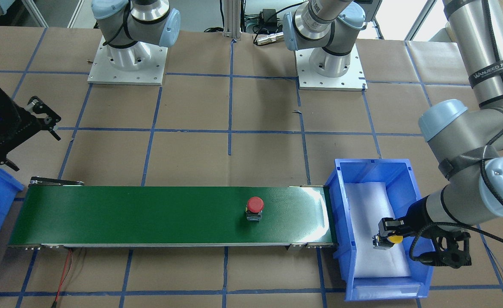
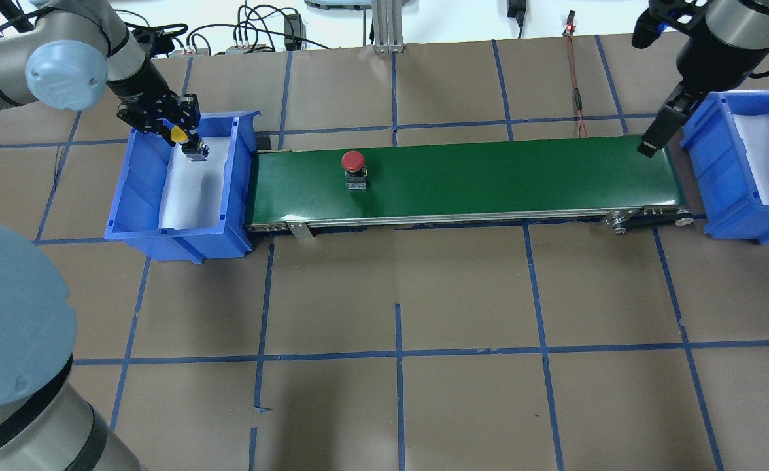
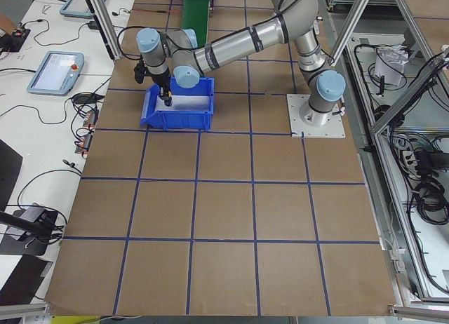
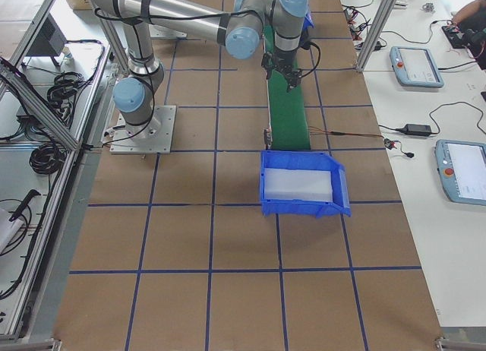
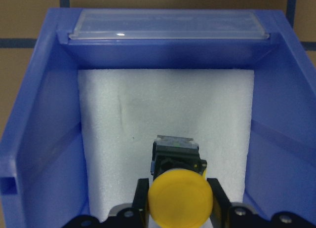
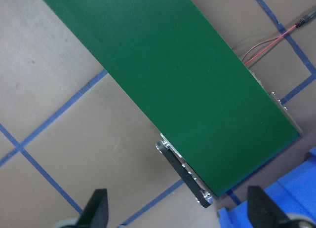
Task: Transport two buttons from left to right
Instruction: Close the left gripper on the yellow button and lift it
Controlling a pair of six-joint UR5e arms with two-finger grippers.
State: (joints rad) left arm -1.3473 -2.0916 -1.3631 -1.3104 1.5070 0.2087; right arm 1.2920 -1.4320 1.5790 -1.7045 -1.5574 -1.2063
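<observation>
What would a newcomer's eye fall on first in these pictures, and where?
The red button stands alone on the green conveyor belt, nearer its left end. The yellow button is clamped in the left end effector inside the left blue bin; the right end effector hangs open over the belt's other end.

Walls hem the left bin (image 2: 137,190), open only from above; the red button (image 2: 353,167) stands on the belt (image 2: 489,180) near it, with open belt running on to the right bin (image 2: 711,171).

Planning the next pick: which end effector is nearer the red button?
Left. The left end effector is over the bin nearest the red button; right end effector hovers over the belt's far end.
</observation>
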